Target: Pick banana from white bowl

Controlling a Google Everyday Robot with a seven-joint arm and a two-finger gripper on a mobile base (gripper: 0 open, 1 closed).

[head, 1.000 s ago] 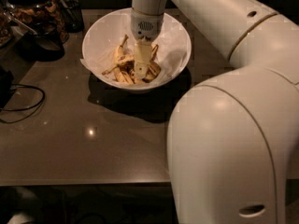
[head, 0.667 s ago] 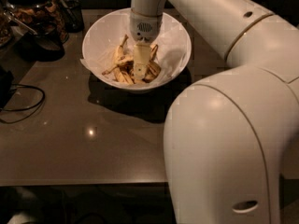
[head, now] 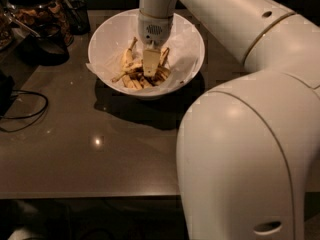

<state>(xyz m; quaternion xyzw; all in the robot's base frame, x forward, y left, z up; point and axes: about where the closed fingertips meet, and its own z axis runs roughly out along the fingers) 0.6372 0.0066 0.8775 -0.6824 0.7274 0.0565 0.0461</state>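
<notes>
Finds the banana low in the paper-lined white bowl, met from above by the gripper, sunk into the fruit pile near the bowl's middle; cannot tell whether gripping it or merely resting on it. Shows almost no change from a second ago: same spot, same depth, only the gripper has closed a good way. Points to a grasp being settled, with no lift begun.
</notes>
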